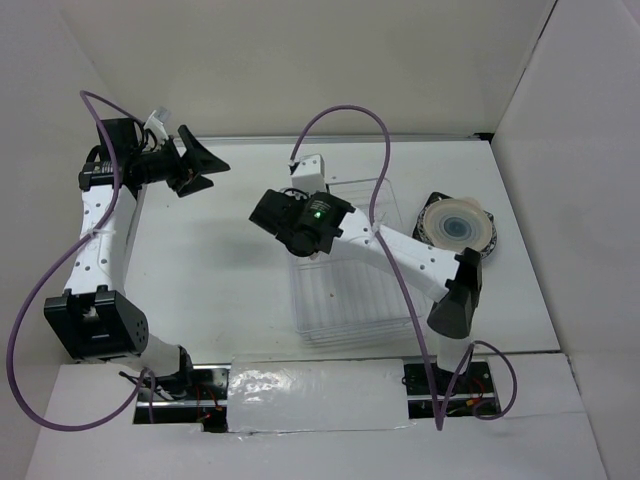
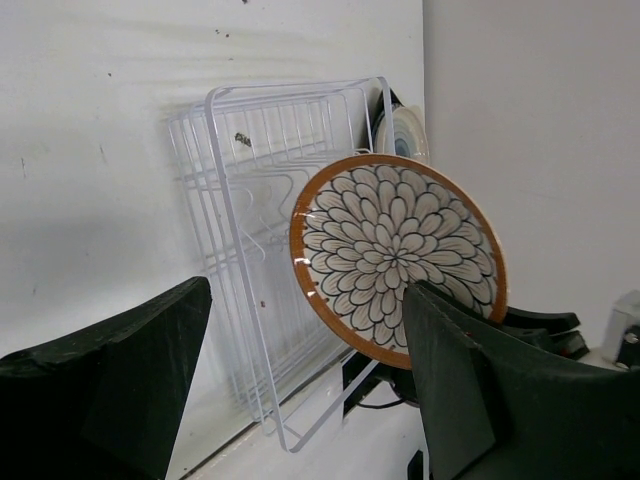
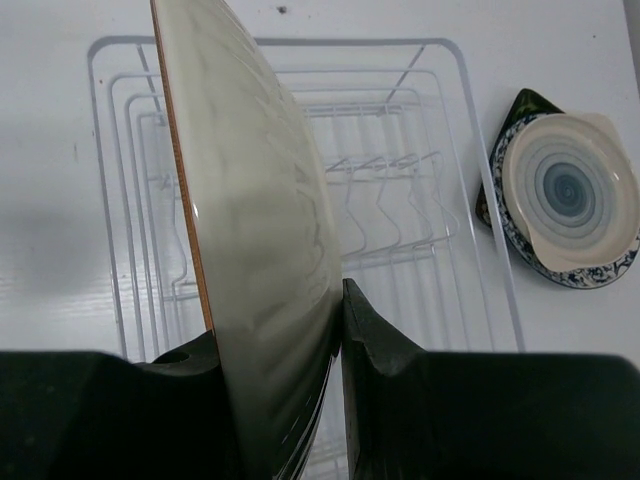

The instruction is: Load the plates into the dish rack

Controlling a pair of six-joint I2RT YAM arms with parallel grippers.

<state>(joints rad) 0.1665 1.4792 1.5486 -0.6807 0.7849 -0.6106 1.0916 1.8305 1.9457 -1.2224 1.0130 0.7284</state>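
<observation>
The right gripper (image 3: 285,335) is clamped on the radial-patterned plate (image 3: 260,230), held on edge with its pale underside facing the right finger; the fingers hide its lower rim. From the left wrist its face shows brown-rimmed, with white petals outlined dark. Below and beyond these jaws lies the wire dish rack (image 1: 350,295), with the plate above its upright tines. To the right of the jaws, just outside the rack, a stack of plates (image 3: 568,190) sits on the table (image 1: 220,270): blue-ringed cream on top, a dark one mostly covered. The left gripper (image 2: 308,290) is spread wide, holding nothing.
</observation>
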